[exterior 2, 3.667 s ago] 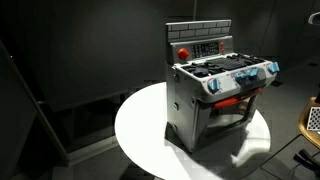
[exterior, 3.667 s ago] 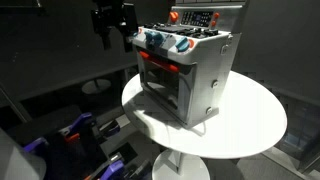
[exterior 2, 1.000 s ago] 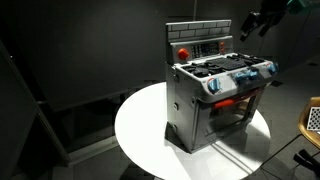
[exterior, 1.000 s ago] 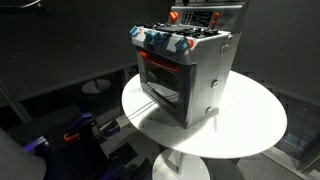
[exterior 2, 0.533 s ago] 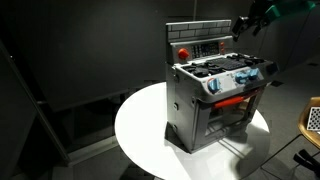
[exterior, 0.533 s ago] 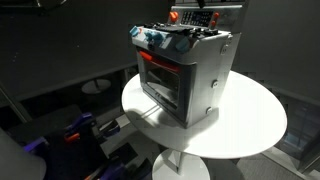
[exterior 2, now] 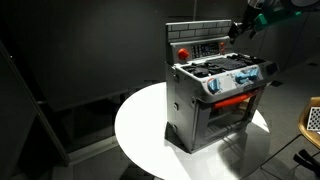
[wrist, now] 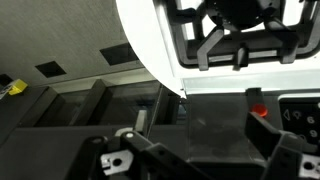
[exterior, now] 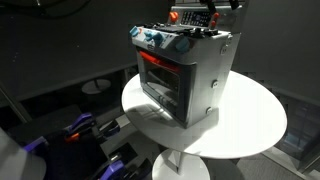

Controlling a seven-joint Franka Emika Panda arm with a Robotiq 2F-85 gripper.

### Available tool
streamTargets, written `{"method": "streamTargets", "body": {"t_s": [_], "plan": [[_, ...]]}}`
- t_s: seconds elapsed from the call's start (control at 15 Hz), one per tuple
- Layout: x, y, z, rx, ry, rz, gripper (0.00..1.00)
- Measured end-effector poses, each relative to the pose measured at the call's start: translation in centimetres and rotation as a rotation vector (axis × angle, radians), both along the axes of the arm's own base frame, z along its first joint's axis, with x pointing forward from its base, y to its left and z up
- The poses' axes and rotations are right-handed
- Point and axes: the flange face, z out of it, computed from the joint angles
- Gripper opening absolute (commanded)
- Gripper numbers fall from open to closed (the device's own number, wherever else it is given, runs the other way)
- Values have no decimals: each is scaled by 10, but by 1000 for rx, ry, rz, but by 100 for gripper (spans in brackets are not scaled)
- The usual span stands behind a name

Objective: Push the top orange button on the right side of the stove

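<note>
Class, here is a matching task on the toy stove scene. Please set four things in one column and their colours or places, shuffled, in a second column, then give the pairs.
Things:
1. table
2. oven window trim
3. stove side wall
4. gripper

Colours or places:
A. silver-grey
B. up beside the back panel
C. white
D. red

Pairs: 1-C, 2-D, 3-A, 4-B

In both exterior views the orange buttons on the stove's (exterior 2: 190, 105) back panel (exterior 2: 200, 42) are large enough for you to pick out. Your gripper (exterior 2: 239, 29) is a dark blur by the panel, jaws unreadable, its arm cut by the top edge. The stove hides the table's (exterior: 250, 125) far edge. In the wrist view, the burner grates (wrist: 235, 35) and the fingers (wrist: 113, 160) run off-frame.
</note>
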Motion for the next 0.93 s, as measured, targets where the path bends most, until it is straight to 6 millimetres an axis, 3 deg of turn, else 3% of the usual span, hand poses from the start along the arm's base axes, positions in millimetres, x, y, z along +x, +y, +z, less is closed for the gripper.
{"method": "streamTargets", "body": {"t_s": [0.93], "plan": [[27,8,-16,3,5,-2,100]]}}
